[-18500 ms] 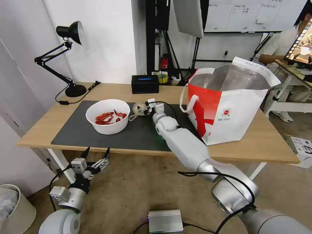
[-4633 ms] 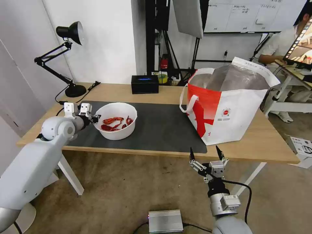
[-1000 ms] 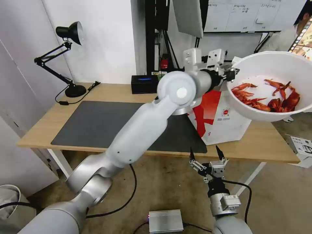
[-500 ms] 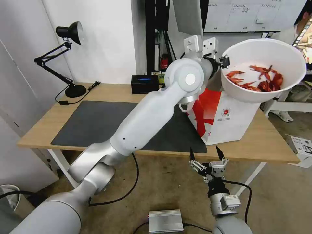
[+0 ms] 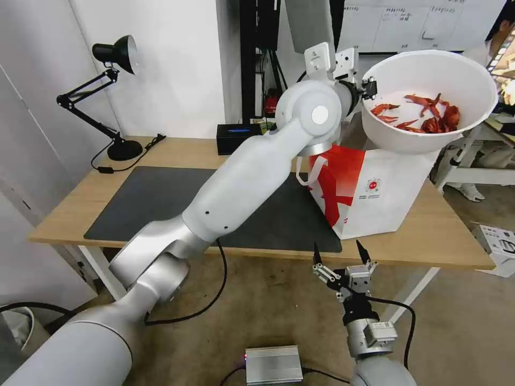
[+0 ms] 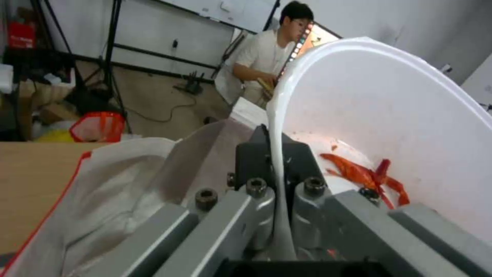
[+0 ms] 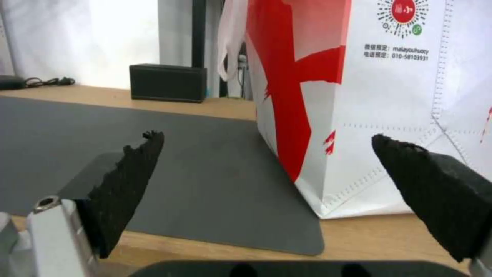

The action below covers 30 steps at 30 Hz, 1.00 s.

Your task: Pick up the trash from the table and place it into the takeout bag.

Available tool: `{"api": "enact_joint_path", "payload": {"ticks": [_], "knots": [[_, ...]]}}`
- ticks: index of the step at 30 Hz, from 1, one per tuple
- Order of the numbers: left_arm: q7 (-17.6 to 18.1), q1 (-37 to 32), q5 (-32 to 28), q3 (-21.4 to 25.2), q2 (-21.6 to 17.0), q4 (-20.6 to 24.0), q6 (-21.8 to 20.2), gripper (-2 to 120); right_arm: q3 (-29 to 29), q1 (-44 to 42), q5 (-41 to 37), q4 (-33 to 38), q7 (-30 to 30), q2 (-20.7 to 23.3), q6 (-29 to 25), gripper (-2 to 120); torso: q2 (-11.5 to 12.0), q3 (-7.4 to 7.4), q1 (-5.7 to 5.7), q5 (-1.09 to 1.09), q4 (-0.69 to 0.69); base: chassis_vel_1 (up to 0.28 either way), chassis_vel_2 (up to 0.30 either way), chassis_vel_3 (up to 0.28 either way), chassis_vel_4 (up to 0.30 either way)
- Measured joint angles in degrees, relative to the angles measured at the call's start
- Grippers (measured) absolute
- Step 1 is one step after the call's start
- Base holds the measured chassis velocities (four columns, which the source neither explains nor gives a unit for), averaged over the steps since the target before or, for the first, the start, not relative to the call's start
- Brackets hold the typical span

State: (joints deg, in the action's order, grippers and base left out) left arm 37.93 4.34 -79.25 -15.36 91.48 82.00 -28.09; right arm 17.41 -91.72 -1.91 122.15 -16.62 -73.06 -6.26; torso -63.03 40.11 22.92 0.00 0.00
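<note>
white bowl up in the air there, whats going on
The left gripper is clamped on the rim of the white bowl of red shells and holds it in the air over the open white and red insulated takeout bag. The bag stands on the light-wood table. The right gripper is held open at the table's front edge, a little above the table top.

The bowl (image 5: 429, 107) is white with red shells (image 5: 429, 115). The bag (image 5: 375, 193) is white and red. The mat (image 5: 161, 203) is dark grey.

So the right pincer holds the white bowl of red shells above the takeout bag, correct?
No, the left pincer is shut on the white bowl of red shells above the takeout bag, as the head view shows. The right pincer is held open at the table edge, a little above the table top.
</note>
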Motion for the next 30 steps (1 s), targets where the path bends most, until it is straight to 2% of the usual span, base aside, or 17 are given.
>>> {"api": "enact_joint_path", "payload": {"ticks": [7, 17, 30], "knots": [[-1.63, 0.69, 0.92, -0.19, 0.00, -2.65, 0.90, 0, 0.00, 0.00, 0.00, 0.00, 0.00, 0.00, 0.00, 100, 0.00, 0.00, 0.00, 0.00, 0.00, 0.000, 0.000, 0.000, 0.000], [-1.55, 1.98, 0.95, 0.23, 0.00, -4.65, 2.62, 0, 0.00, 0.00, 0.00, 0.00, 0.00, 0.00, 0.00, 100, 0.00, 0.00, 0.00, 0.00, 0.00, 0.000, 0.000, 0.000, 0.000], [0.94, 0.91, 2.45, -0.17, 0.04, -7.41, 5.31, 0, 0.00, 0.00, 0.00, 0.00, 0.00, 0.00, 0.00, 100, 0.00, 0.00, 0.00, 0.00, 0.00, 0.000, 0.000, 0.000, 0.000]]}}
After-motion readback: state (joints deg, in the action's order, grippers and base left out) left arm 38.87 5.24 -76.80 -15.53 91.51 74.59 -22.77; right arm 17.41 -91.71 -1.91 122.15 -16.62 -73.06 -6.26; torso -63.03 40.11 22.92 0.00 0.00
